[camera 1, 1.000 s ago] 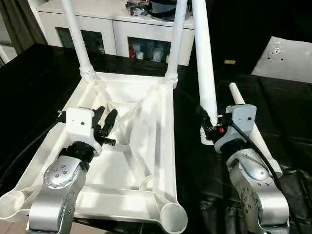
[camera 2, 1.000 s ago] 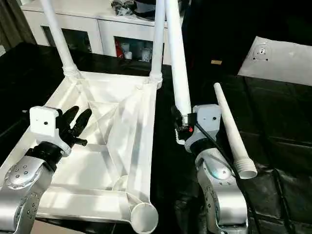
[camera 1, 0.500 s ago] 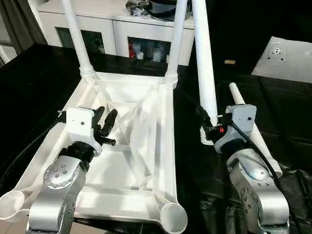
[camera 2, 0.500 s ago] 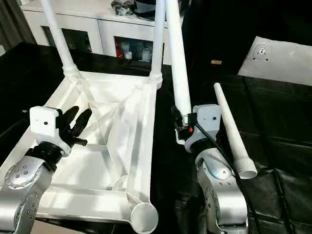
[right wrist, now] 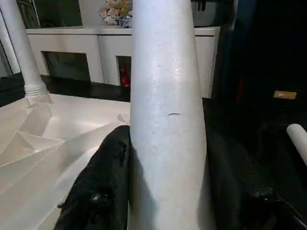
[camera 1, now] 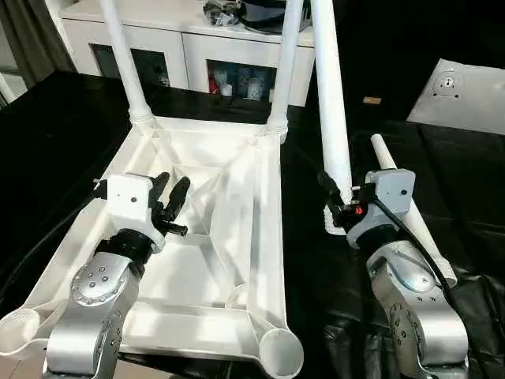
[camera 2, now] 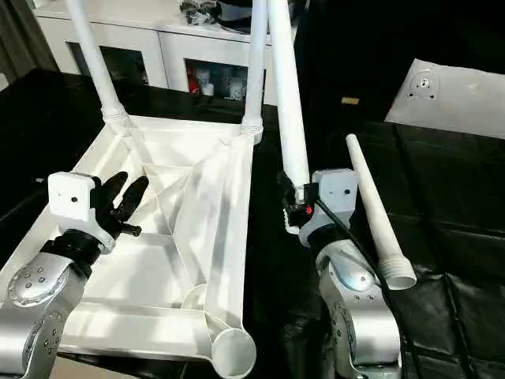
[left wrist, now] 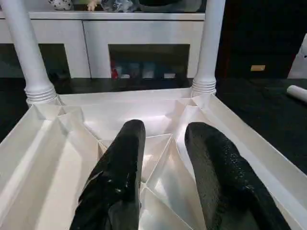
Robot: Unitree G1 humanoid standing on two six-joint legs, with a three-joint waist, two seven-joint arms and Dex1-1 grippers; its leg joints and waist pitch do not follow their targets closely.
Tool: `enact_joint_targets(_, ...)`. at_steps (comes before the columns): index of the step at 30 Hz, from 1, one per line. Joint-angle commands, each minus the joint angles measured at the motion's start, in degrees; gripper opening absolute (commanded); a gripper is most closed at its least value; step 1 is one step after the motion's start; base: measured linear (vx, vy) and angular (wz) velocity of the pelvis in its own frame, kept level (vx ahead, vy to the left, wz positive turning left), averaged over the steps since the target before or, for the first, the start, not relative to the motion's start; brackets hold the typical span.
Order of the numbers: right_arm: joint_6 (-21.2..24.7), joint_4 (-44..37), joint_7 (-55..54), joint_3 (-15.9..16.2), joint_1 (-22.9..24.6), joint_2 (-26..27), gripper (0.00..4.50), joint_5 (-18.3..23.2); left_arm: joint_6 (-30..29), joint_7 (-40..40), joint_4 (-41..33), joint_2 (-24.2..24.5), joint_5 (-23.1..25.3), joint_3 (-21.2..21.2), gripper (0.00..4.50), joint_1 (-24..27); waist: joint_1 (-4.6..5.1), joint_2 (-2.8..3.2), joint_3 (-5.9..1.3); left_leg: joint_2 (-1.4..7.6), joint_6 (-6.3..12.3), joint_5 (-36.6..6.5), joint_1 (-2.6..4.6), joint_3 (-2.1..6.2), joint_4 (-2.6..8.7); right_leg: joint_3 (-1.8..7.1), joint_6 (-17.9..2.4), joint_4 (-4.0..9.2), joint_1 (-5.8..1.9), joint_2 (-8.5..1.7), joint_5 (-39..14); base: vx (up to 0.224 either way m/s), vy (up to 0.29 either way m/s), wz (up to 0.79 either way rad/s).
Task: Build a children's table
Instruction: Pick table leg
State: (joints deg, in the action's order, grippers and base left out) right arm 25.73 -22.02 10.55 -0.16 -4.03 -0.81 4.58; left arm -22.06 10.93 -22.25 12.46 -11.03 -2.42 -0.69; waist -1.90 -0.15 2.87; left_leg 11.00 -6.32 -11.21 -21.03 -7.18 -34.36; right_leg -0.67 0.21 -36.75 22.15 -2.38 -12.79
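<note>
The children's table top [camera 1: 267, 237] lies upside down on the black cloth, ribbed underside up. Two white legs [camera 1: 124, 63] [camera 1: 287, 63] stand in its far corner sockets. The near sockets [camera 1: 281, 354] [camera 1: 19, 328] are open holes. My left gripper [camera 1: 170, 197] hovers open over the ribs, nothing between its black fingers [left wrist: 120, 167]. My right gripper [camera 1: 335, 207] is shut on the thick end of a third leg [camera 1: 331, 103], held nearly upright just right of the top's edge; the leg [right wrist: 168, 96] stands between its fingers [right wrist: 103, 177]. A fourth leg [camera 2: 375, 213] lies on the cloth beside my right arm.
A white cabinet [camera 1: 197, 43] with dark openings stands behind the table. A white flat panel [camera 1: 465, 91] rests at the far right. Black cloth [camera 1: 63, 134] covers the work surface on both sides of the top.
</note>
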Motion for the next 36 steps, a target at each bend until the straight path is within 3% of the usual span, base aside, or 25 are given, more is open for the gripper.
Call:
enact_joint_targets(1, -0.7, -0.6, 0.3, -0.1, 0.0, -0.2, 1.89, -0.1, 0.2, -0.3, -0.6, -0.1, 0.4, -0.1, 1.66, -0.1, -0.03, 0.03, -2.91, 0.48, -1.33, -9.4, -0.04, -0.79, 3.87, 1.99, -4.9, 4.94, -2.24, -2.95, -7.8, 0.0, 0.0, 0.0)
enact_joint_targets(36, -0.7, -0.6, 0.3, -0.1, 0.0, -0.2, 1.89, -0.1, 0.2, -0.3, -0.6, -0.1, 0.4, -0.1, 1.66, -0.1, -0.01, 0.02, -2.89, 0.49, -1.36, -9.5, -0.04, -0.76, 3.92, 1.97, -4.8, 4.95, -2.2, -2.91, -8.3, 0.0, 0.0, 0.0)
